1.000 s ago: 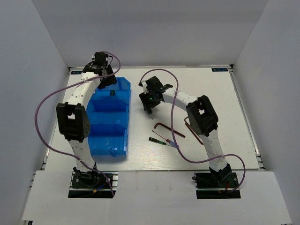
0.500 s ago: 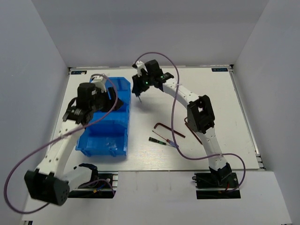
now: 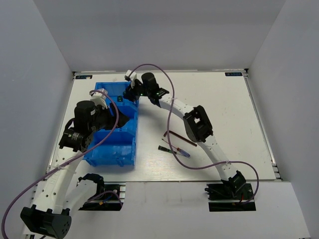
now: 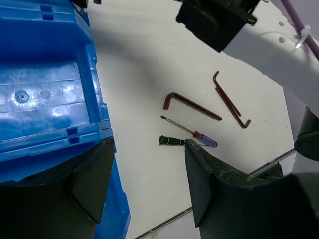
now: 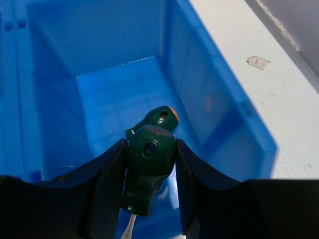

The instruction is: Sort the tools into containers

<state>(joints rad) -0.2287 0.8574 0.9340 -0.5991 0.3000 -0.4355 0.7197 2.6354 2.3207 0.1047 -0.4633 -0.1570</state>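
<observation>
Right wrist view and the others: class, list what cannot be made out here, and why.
Right wrist: held screwdriver, blade tip cut off by the bottom edge.
Right wrist: second screwdriver, shaft hidden behind the held one.
Top external: middle bin, contents partly covered by the left arm.

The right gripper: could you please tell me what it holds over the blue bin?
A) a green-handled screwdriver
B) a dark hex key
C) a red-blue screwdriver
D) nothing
A: the right wrist view shows the right gripper closed on a green-handled screwdriver above the blue bin.
</observation>
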